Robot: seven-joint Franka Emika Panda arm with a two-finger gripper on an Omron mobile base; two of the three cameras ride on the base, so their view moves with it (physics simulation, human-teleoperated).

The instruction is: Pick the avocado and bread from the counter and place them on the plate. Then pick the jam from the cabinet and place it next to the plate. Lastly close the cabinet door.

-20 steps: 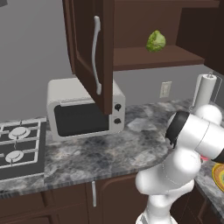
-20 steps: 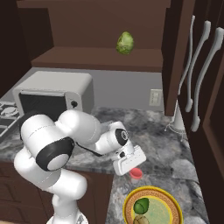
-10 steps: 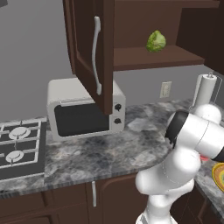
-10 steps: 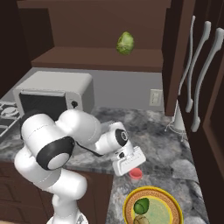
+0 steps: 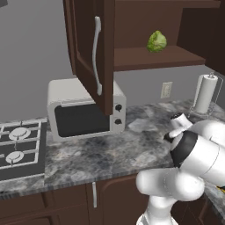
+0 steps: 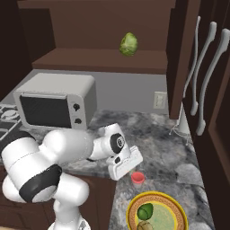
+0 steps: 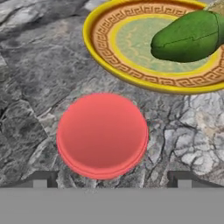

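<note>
The jam (image 7: 103, 135) is a squat red jar standing on the grey marbled counter (image 6: 152, 134), just beside the plate (image 7: 105, 52). In the right base view the jam (image 6: 138, 178) sits at the plate's (image 6: 173, 203) far rim. The dark green avocado (image 7: 190, 35) lies on the plate, with the golden-brown bread (image 6: 144, 226) next to the avocado (image 6: 145, 210). My gripper (image 7: 111, 181) hovers right above the jam, open, its fingertips (image 7: 41, 179) wide of the lid on both sides and touching nothing. The cabinet door (image 5: 92, 52) stands swung open.
A pale green leafy ball (image 6: 129, 44) rests on the cabinet shelf. A white microwave (image 5: 83, 112) stands under the open door, a stove (image 5: 17, 149) to its left. A paper towel roll (image 5: 205, 93) is at the counter's back right. Tall closed doors with silver handles (image 6: 211, 67) are on the right.
The jaws have opened and let go of the jam, which now stands on the counter by the plate. The arm has clearly moved.
</note>
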